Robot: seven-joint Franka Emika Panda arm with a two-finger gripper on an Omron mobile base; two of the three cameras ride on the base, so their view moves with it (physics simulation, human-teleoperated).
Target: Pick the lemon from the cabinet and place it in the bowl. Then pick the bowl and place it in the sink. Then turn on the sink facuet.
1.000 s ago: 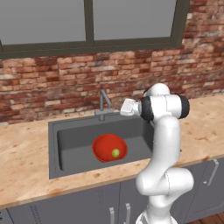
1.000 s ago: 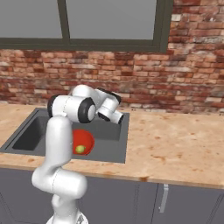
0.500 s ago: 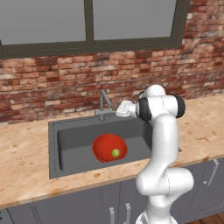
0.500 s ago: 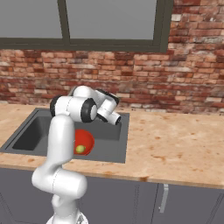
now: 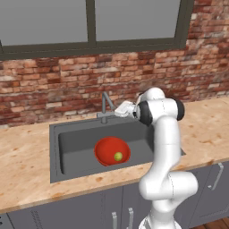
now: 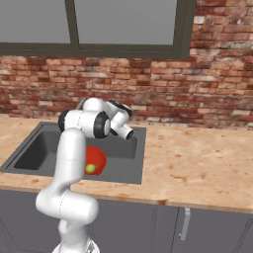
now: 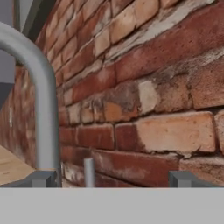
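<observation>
The glossy red bowl (image 5: 112,151) sits on the floor of the dark grey rectangular sink (image 5: 71,154), and the small yellow-green lemon (image 5: 118,156) lies inside it, toward the near side. From the right the bowl (image 6: 95,160) shows partly behind the white arm, the lemon (image 6: 91,169) low in it. The sink is sunk into a mottled tan stone counter (image 5: 24,165) with grey cupboard fronts below. Behind runs a rough red brick wall (image 5: 53,85) with pale mortar, under a dark-framed window (image 5: 91,22).

The slim grey metal faucet (image 5: 105,106) stands at the sink's back rim. The gripper (image 5: 121,110) hangs just beside it on the right, its jaws spread wide with nothing between them. Up close the faucet (image 7: 41,100) is a smooth round tube curving overhead, with a thin grey lever (image 7: 89,171) near its foot; the two dark fingertips (image 7: 183,178) stand far apart against the brick.
</observation>
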